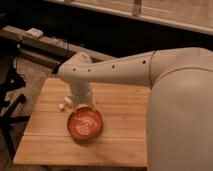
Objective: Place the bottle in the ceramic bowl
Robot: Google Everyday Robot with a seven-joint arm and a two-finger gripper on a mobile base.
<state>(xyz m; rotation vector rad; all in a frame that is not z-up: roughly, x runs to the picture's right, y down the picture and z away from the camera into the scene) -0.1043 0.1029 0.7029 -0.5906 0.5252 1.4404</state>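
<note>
The ceramic bowl (85,124), orange-red with a pale spiral inside, sits on the wooden table (115,145) near its left middle. My gripper (81,105) hangs down from the white arm, right at the bowl's far rim. A small whitish object (65,103), likely the bottle, shows at the gripper's left side, just above the table and outside the bowl. A tiny pale bit (61,107) lies beside it on the wood.
My large white arm and body (175,100) fill the right side of the view. A dark stand (10,100) is left of the table. A long ledge with a pale object (35,33) runs behind.
</note>
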